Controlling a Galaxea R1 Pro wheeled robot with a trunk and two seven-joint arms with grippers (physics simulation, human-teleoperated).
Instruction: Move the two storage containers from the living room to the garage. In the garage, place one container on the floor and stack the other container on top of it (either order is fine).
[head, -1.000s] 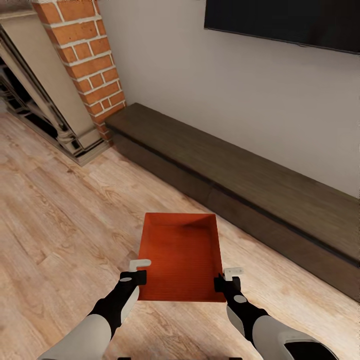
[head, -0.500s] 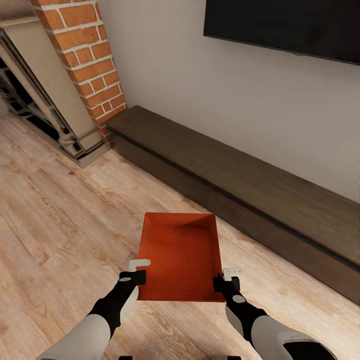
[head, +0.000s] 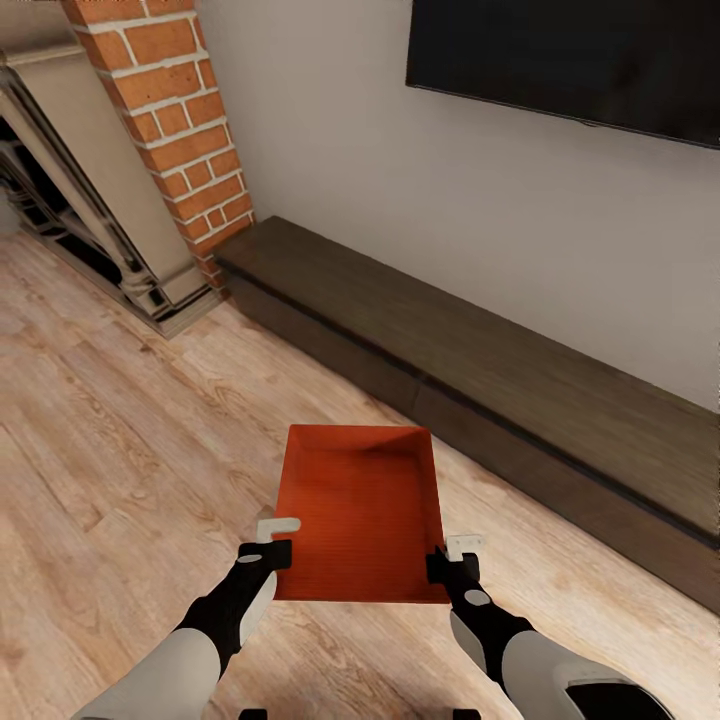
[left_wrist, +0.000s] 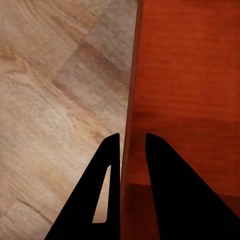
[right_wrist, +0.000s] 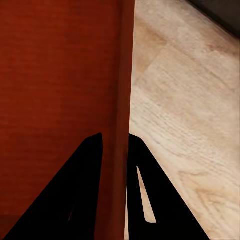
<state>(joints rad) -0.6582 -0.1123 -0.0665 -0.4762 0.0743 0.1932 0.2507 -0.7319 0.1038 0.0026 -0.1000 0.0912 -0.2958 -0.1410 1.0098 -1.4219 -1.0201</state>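
orange-red container (head: 362, 510), view slightly shifted

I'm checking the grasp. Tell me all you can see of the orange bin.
The bin is an orange-red rectangular tray with thin low walls and a flat bottom, empty, held level above the wood floor. The left pincer clamps its left wall and the right pincer its right wall, one finger on each side.

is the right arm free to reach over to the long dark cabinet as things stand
Probably not. The right end effector is clamped on the side wall of the orange container, which the left end effector grips on the other side. The cabinet sits across open wood floor, beyond the bin.
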